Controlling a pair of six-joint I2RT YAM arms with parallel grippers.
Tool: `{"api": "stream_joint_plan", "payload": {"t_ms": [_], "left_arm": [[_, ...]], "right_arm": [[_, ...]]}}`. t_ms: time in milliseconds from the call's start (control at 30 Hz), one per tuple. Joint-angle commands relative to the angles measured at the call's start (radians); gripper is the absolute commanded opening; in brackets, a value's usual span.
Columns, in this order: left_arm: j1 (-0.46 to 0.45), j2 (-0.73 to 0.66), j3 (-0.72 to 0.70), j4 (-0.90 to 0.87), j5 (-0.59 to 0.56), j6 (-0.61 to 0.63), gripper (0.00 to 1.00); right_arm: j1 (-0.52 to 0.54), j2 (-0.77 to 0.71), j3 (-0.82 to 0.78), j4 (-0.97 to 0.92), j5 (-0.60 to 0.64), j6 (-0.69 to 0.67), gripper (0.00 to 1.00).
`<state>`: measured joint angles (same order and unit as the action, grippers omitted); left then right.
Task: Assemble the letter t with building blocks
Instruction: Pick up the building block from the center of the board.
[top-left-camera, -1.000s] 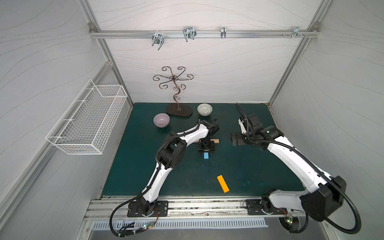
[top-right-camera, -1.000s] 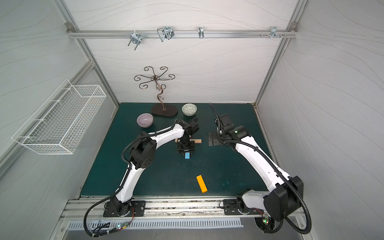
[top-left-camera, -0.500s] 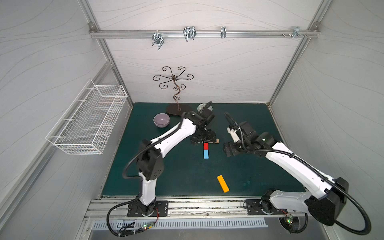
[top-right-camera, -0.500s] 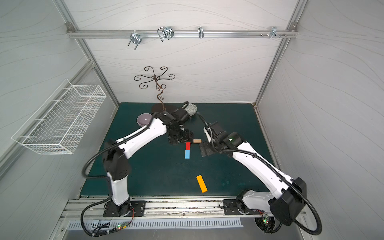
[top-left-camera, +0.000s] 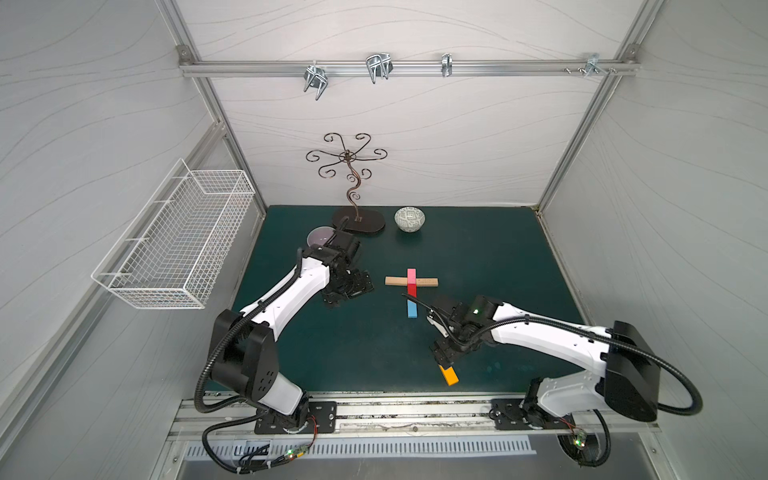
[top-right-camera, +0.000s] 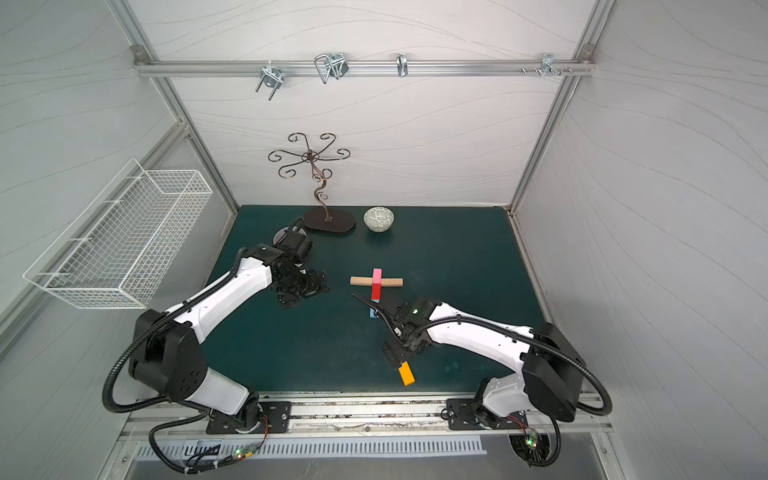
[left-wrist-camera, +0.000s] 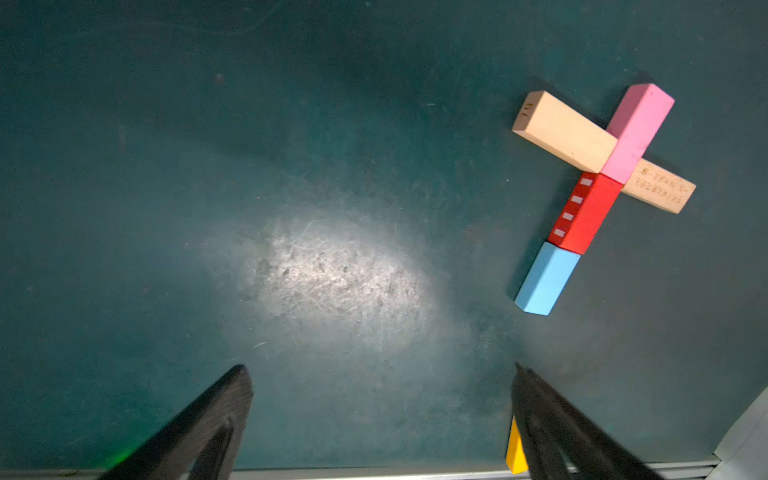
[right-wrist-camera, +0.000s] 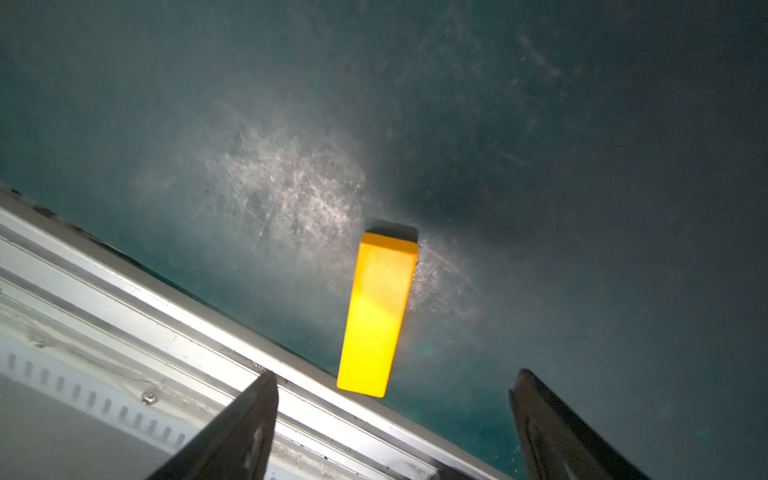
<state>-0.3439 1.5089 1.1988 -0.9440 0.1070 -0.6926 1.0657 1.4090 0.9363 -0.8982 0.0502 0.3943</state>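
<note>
In both top views, found the letter t (top-left-camera: 411, 289) near frame centre on the green mat (top-left-camera: 490, 257): pink block (top-left-camera: 411, 274), red block (top-left-camera: 412, 289) and light blue block (top-left-camera: 412, 309) laid end to end as the stem, tan crossbar (top-left-camera: 395, 281) set across the pink-red joint. Spotted the orange block (top-left-camera: 449, 375) well apart, lower right of centre near the mat's front edge, under the right gripper (top-left-camera: 441, 360). Placed the left gripper (top-left-camera: 347, 293) left of the crossbar, clear of it.

In the left wrist view, made out the left gripper (left-wrist-camera: 378, 370) with fingers (left-wrist-camera: 224, 415) spread wide and nothing held, only bare mat in the gap.

In the right wrist view, saw the right gripper (right-wrist-camera: 394, 376) likewise wide apart and empty, the orange block (right-wrist-camera: 380, 316) lined up lengthwise with the gap and touched by neither finger. Could not tell the height above it.

Judged the stem and crossbar done, the foot not yet fetched. Reckoned the next move to call for dropping straight down astride the orange block's narrow width, closing, then carrying it to the light blue block's free end without nudging the stem.
</note>
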Motion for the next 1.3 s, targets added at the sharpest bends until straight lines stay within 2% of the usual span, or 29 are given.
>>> {"api": "stream_joint_plan", "payload": {"t_ms": [0,533,700,900,1000,1267], "left_arm": [[0.032,-0.034,0.000,0.057,0.012,-0.013,0.99],[0.033,0.018,-0.002,0.101,0.055,-0.048,0.99],[0.034,0.030,0.001,0.089,0.050,-0.048,0.99],[0.034,0.038,-0.005,0.088,0.045,-0.049,0.99],[0.033,0.034,-0.009,0.096,0.045,-0.055,0.98],[0.034,0.043,-0.002,0.090,0.035,-0.059,0.98]], "right_arm": [[0.028,0.043,-0.018,0.018,-0.017,0.035,0.87],[0.033,0.147,-0.082,0.142,-0.013,0.078,0.79],[0.034,0.171,-0.065,0.097,0.047,0.108,0.76],[0.034,0.175,-0.076,0.104,0.047,0.115,0.62],[0.034,0.177,-0.081,0.108,0.042,0.112,0.48],[0.033,0.177,-0.082,0.107,0.045,0.102,0.38]]}}
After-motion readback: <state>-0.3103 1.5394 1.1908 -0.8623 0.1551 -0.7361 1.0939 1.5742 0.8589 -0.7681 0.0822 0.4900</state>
